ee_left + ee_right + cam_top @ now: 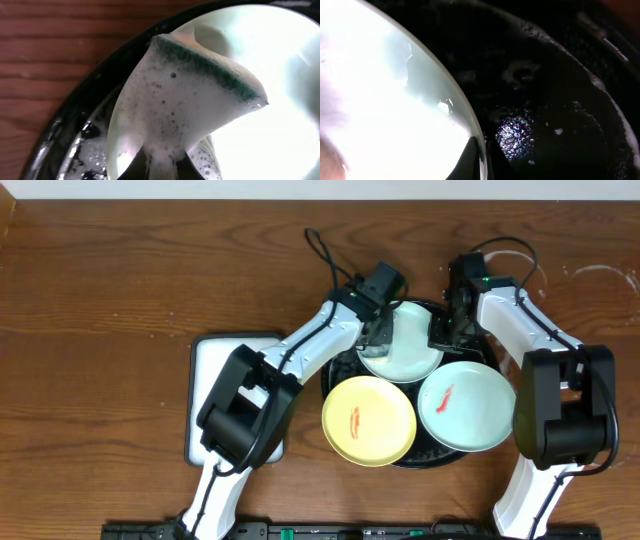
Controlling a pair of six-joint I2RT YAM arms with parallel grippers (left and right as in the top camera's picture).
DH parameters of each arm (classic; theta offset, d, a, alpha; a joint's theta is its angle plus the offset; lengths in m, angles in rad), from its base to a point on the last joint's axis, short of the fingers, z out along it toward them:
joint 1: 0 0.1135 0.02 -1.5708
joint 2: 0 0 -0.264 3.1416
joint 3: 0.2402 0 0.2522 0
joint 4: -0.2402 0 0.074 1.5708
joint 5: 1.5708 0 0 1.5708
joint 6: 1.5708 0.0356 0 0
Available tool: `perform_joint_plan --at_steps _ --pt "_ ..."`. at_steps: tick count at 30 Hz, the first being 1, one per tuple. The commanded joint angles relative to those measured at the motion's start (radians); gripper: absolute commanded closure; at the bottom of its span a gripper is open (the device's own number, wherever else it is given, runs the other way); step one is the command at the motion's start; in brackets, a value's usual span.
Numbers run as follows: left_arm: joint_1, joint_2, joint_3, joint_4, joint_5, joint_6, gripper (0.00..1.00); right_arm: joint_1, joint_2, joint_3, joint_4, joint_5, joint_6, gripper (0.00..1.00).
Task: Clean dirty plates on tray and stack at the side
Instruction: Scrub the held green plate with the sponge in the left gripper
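The black tray (425, 462) holds three plates. A yellow plate (368, 420) and a mint plate (466, 405) at the front each carry an orange-red smear. At the back, a second mint plate (408, 348) sits between both grippers. My left gripper (375, 338) is shut on a foamy sponge (190, 100) with a green scouring layer, which rests against that plate (280, 125). My right gripper (441, 332) is shut on the plate's right rim; in the right wrist view the rim (481, 150) runs between the two fingers over the wet tray (560, 100).
A white rectangular tray (215, 375) lies left of the black tray, partly under my left arm. Brown wood tabletop (120, 300) surrounds everything, with whitish rings at the back right (600, 275). The black tray's rim (65, 120) shows foam.
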Motion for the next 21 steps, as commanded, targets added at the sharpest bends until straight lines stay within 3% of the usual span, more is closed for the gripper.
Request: perform_joint_plan --at_steps 1,14,21 --pt "0.03 0.039 0.044 -0.069 -0.259 0.092 0.92 -0.002 0.018 -0.016 -0.024 0.063 0.012 0.99" --pt "0.035 -0.03 0.182 -0.301 -0.253 0.076 0.92 -0.002 0.018 -0.016 -0.039 0.064 0.009 0.99" --pt "0.093 -0.171 0.182 -0.472 -0.125 0.076 0.93 -0.002 0.018 -0.016 -0.041 0.063 -0.014 0.99"
